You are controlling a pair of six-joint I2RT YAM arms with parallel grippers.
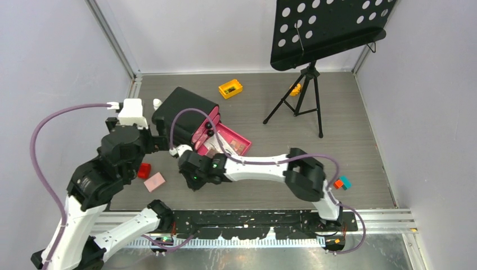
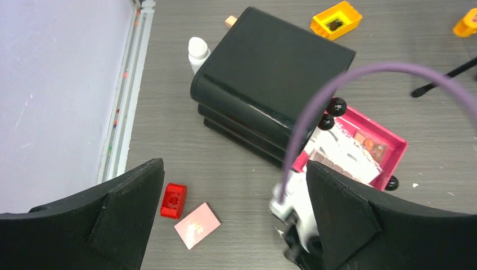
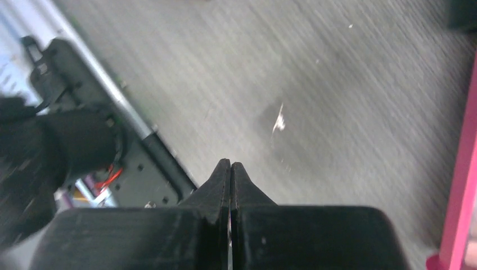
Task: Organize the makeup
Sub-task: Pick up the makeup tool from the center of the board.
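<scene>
The black chest [image 1: 183, 109] stands at the back left with a pink drawer [image 1: 238, 136] pulled out. In it lie brown palettes [image 2: 371, 143] and a white card [image 2: 346, 152]. A red block [image 2: 173, 200] and a flat pink case [image 2: 197, 225] lie on the table in front of the chest. My left gripper [image 2: 233, 169] hangs above them, open and empty. A white bottle [image 2: 198, 50] stands behind the chest. My right gripper [image 3: 230, 163] is shut on nothing, over bare table beside the drawer's edge [image 3: 464, 185].
A black perforated music stand [image 1: 326, 28] on a tripod [image 1: 306, 101] stands at the back right. A yellow block [image 1: 230, 88] and a small yellow thing [image 1: 295, 89] lie near it. Orange and teal blocks [image 1: 341, 183] sit at the right front. The right arm's purple cable [image 2: 360, 79] crosses the left wrist view.
</scene>
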